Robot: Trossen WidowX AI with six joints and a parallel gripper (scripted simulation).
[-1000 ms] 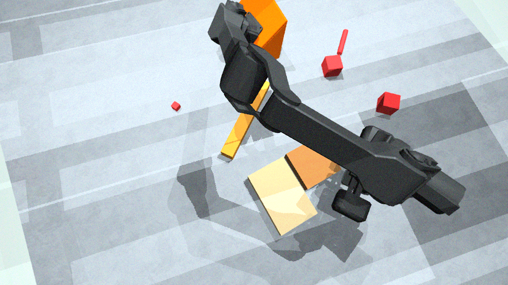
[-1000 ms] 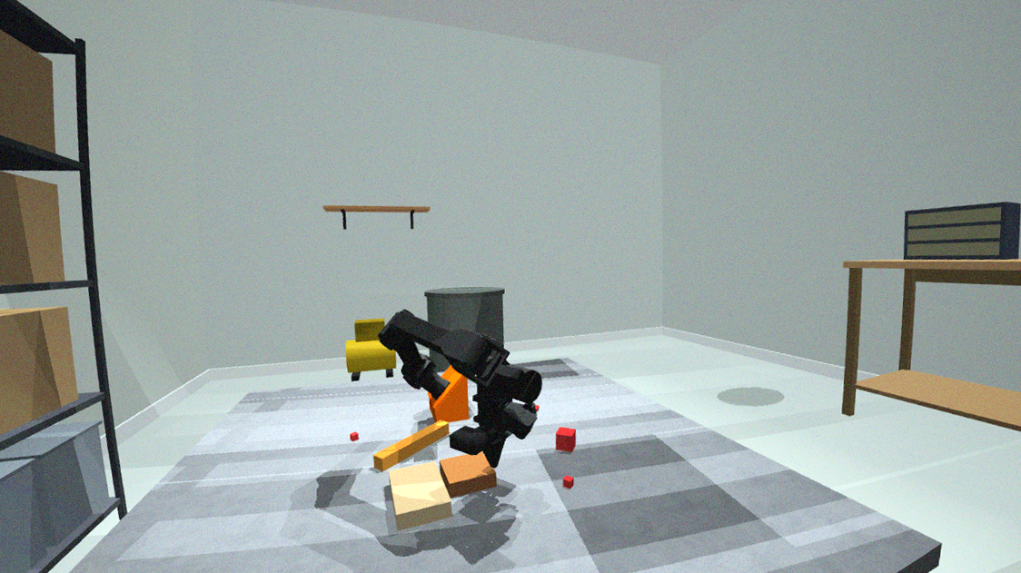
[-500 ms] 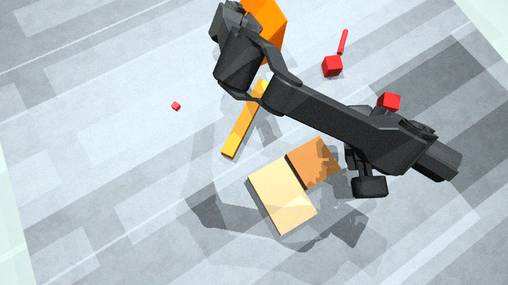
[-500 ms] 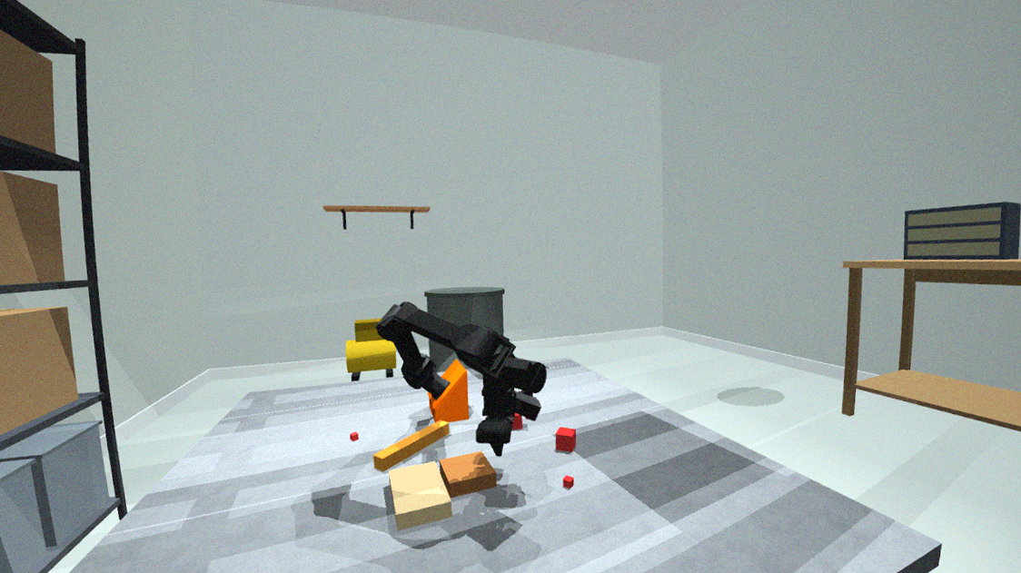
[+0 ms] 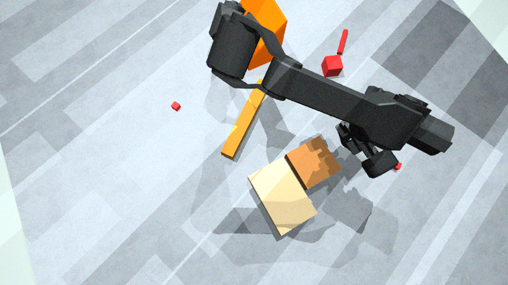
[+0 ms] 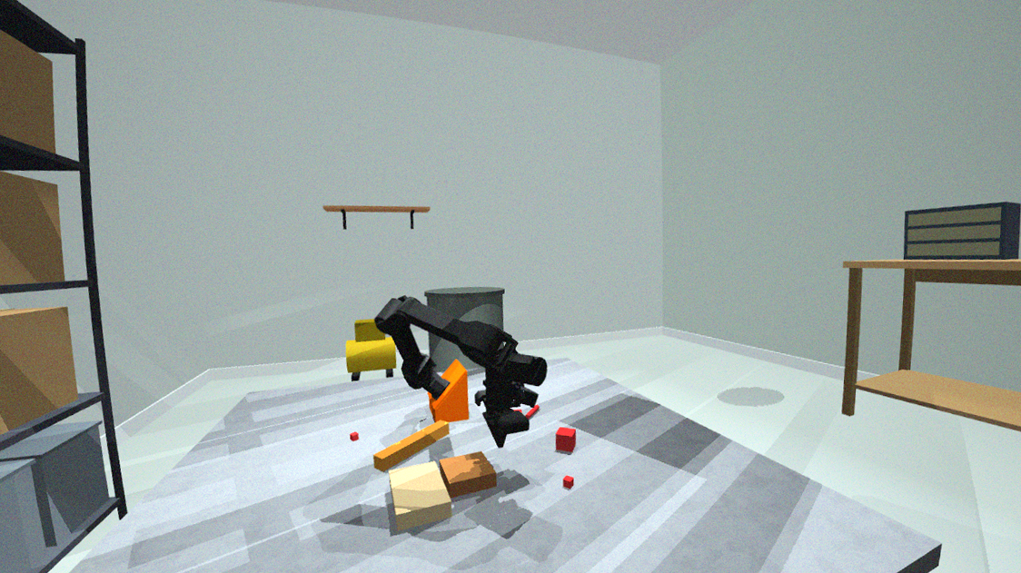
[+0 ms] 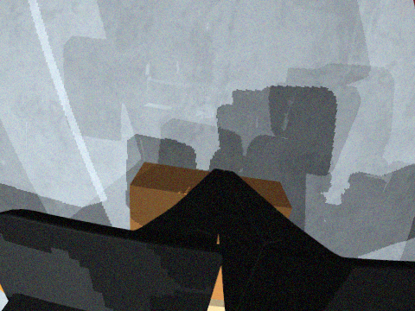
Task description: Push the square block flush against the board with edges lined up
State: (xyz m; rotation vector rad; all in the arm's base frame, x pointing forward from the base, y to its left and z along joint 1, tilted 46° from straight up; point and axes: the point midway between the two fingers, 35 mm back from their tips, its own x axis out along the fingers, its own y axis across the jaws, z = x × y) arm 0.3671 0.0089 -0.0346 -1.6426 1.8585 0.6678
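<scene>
The brown square block (image 5: 312, 163) lies flat on the table with its left side against the right long side of the cream board (image 5: 281, 195). Their far edges look about even. Both also show in the exterior view, the block (image 6: 467, 473) and the board (image 6: 418, 493). My gripper (image 5: 379, 164) (image 6: 502, 434) is shut and empty. It stands to the right of the block, apart from it and a little above the table. In the wrist view the shut fingertips (image 7: 221, 175) point over the block (image 7: 168, 190).
A long orange stick (image 5: 242, 117) lies behind the board. An orange wedge (image 5: 265, 22) stands by the arm's base. Two larger red cubes (image 5: 332, 65), a red rod (image 5: 342, 42) and two tiny red cubes (image 5: 175, 105) (image 5: 397, 165) are scattered around.
</scene>
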